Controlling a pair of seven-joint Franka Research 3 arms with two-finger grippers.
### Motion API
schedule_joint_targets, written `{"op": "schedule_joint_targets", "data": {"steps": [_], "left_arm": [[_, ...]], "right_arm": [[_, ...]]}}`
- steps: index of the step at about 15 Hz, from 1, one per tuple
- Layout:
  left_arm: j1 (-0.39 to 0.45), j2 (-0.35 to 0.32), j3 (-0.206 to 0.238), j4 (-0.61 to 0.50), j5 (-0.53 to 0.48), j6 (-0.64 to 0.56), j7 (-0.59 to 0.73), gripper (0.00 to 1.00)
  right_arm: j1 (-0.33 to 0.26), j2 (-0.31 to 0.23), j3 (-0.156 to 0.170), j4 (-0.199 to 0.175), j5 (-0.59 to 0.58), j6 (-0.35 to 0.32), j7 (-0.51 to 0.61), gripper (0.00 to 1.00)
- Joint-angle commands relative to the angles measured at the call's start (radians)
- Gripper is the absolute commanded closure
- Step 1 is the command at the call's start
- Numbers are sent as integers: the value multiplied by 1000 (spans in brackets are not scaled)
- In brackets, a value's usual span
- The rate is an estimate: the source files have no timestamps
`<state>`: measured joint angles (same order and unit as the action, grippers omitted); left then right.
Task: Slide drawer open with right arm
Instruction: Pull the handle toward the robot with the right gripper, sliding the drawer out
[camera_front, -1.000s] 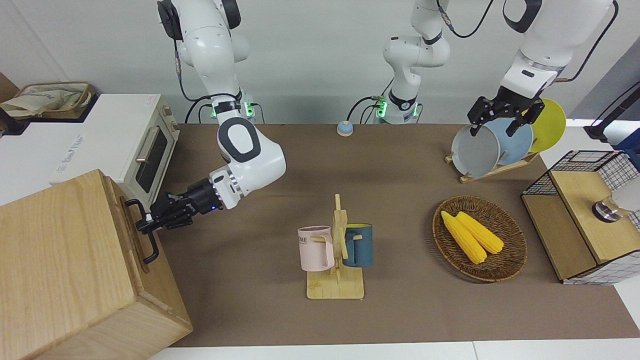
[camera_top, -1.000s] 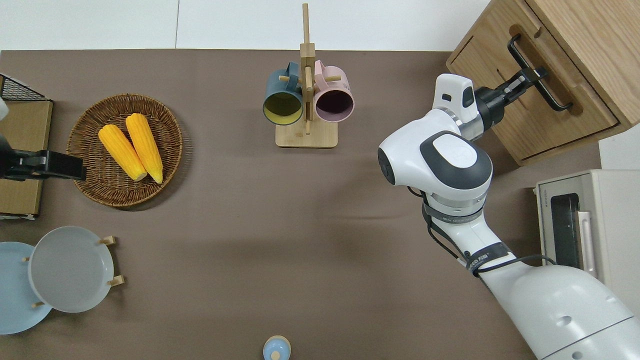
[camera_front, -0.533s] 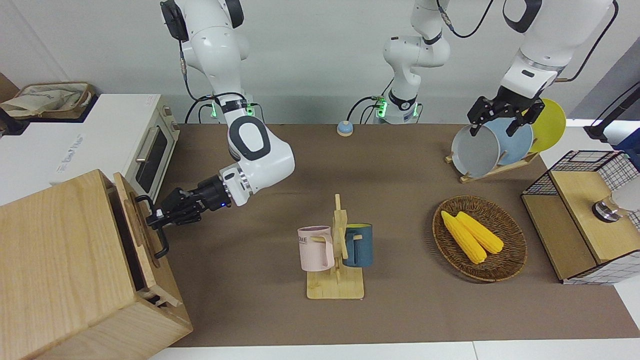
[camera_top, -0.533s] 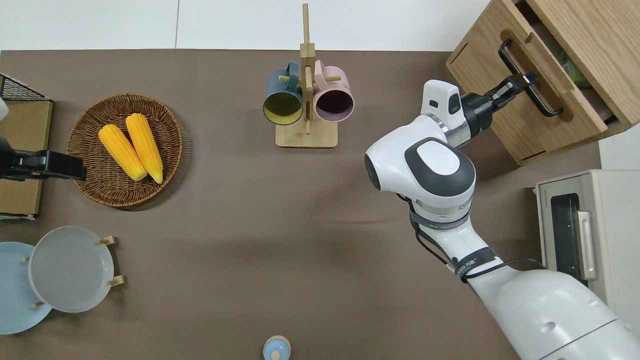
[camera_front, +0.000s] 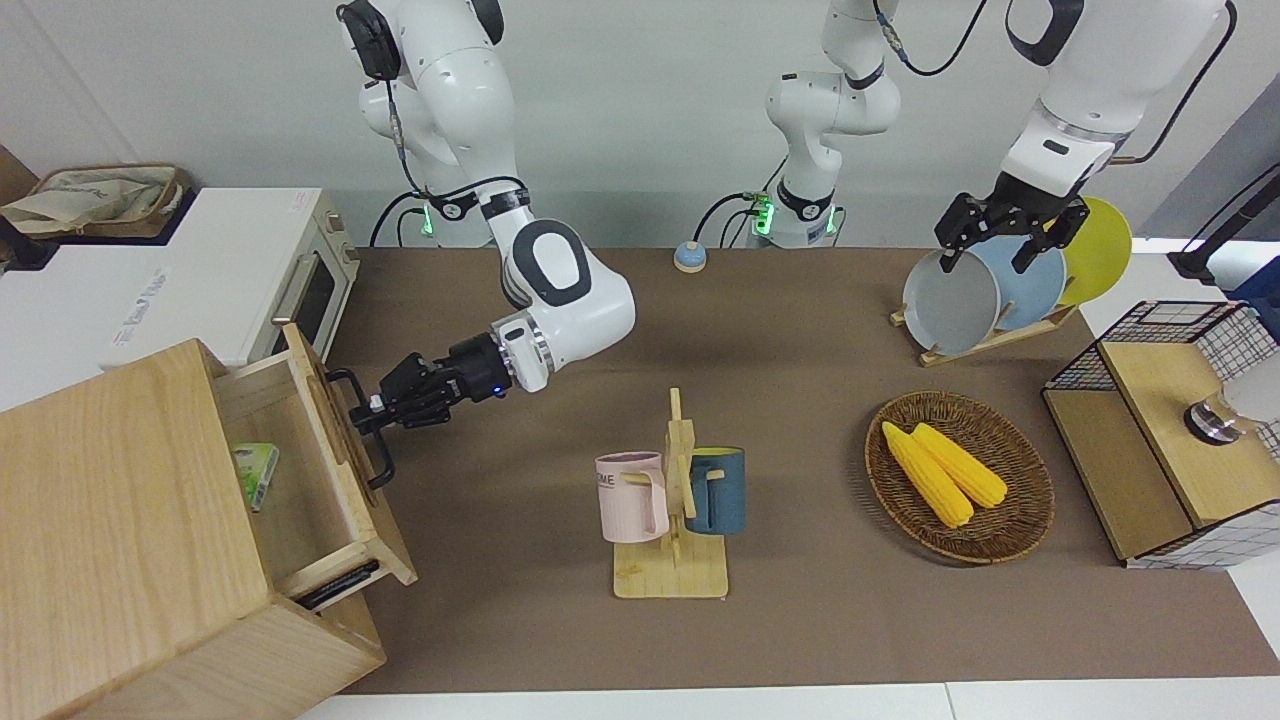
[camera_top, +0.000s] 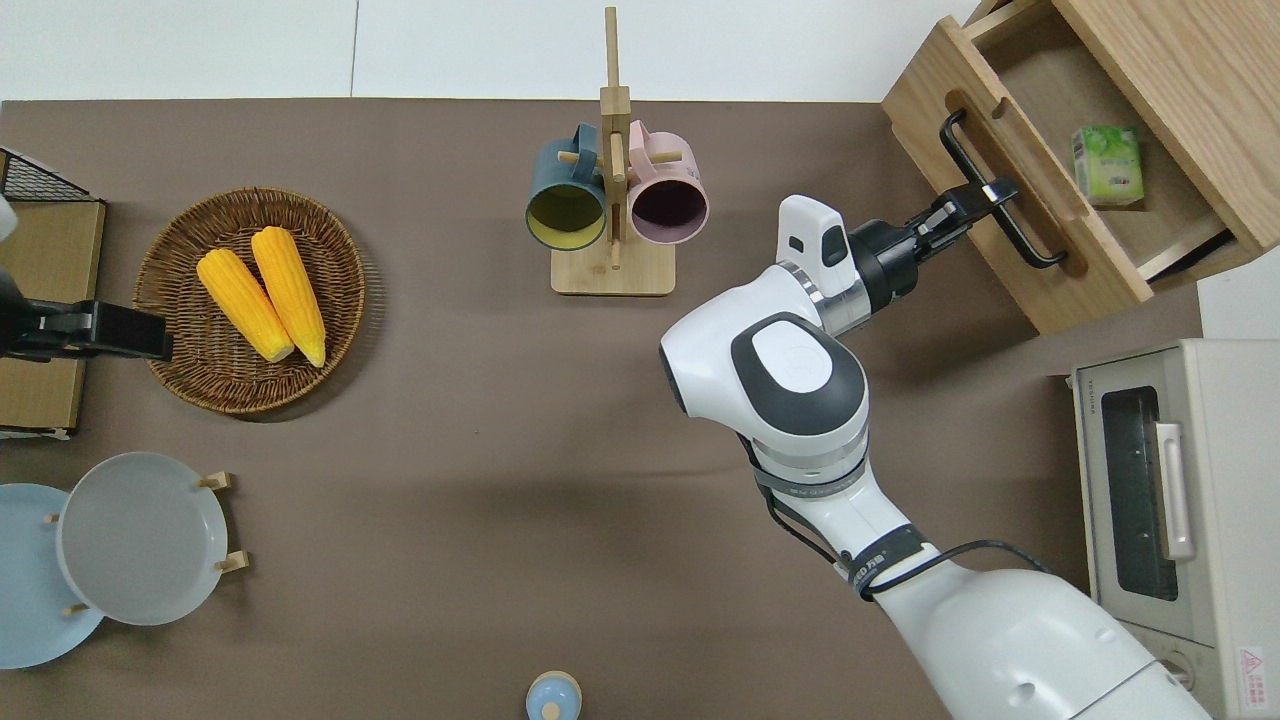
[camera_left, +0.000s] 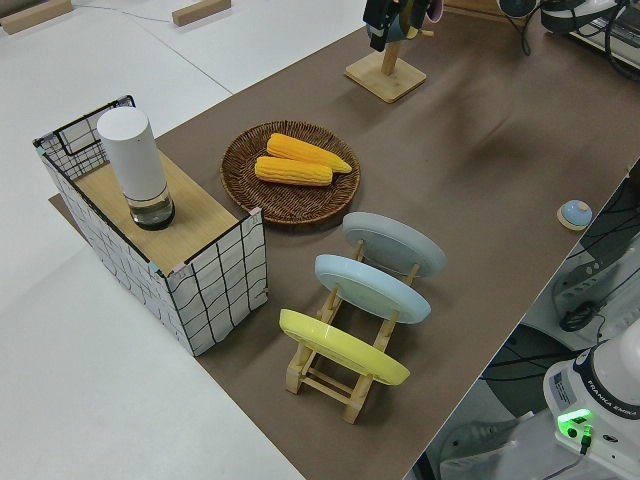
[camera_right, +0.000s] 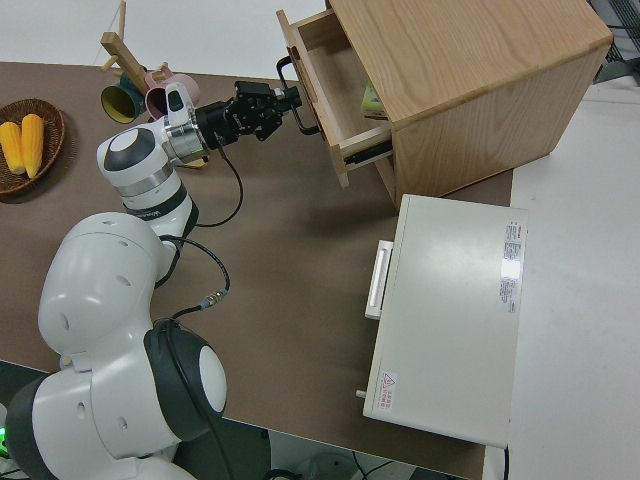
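The light-wood drawer (camera_front: 350, 480) of the pale wooden cabinet (camera_front: 120, 540) stands pulled well out at the right arm's end of the table. It also shows in the overhead view (camera_top: 1085, 270) and the right side view (camera_right: 312, 75). A small green box (camera_top: 1107, 165) lies inside it. My right gripper (camera_front: 372, 408) is shut on the black loop handle (camera_top: 1030, 235), about at its middle, with the blue wrist light showing. It also shows in the overhead view (camera_top: 985, 195) and the right side view (camera_right: 288, 103). My left gripper (camera_front: 1005, 240) is parked and open.
A white toaster oven (camera_front: 290, 290) stands beside the cabinet, nearer to the robots. A wooden mug rack (camera_front: 675, 500) with a pink and a blue mug stands mid-table. A wicker basket (camera_front: 1000, 540) of corn, a plate rack (camera_front: 985, 295) and a wire-grid box (camera_front: 1160, 420) are at the left arm's end.
The right gripper has pulled the handle away from the cabinet. The drawer went from shut to well open, and the green box inside has come into view. The left arm has not moved.
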<state>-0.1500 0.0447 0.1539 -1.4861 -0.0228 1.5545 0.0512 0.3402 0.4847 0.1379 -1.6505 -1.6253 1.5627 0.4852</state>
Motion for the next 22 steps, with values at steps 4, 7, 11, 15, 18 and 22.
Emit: {"op": "schedule_joint_targets", "data": {"steps": [4, 7, 11, 15, 18, 22], "left_arm": [[-17, 12, 16, 20, 14, 1, 7, 5], [-17, 12, 16, 20, 14, 1, 7, 2], [-17, 12, 16, 20, 14, 1, 7, 5], [-17, 12, 16, 20, 14, 1, 7, 2], [-17, 12, 16, 20, 14, 1, 7, 2], [-17, 12, 16, 20, 14, 1, 7, 2]], "right_arm": [[69, 2, 28, 26, -8, -58, -34, 1000], [111, 2, 29, 32, 42, -87, -37, 1000], [181, 11, 29, 50, 71, -147, -42, 1000], [217, 21, 29, 67, 84, -180, -53, 1000], [247, 40, 29, 101, 100, -210, -57, 1000], [273, 43, 29, 113, 108, -228, -66, 1000]]}}
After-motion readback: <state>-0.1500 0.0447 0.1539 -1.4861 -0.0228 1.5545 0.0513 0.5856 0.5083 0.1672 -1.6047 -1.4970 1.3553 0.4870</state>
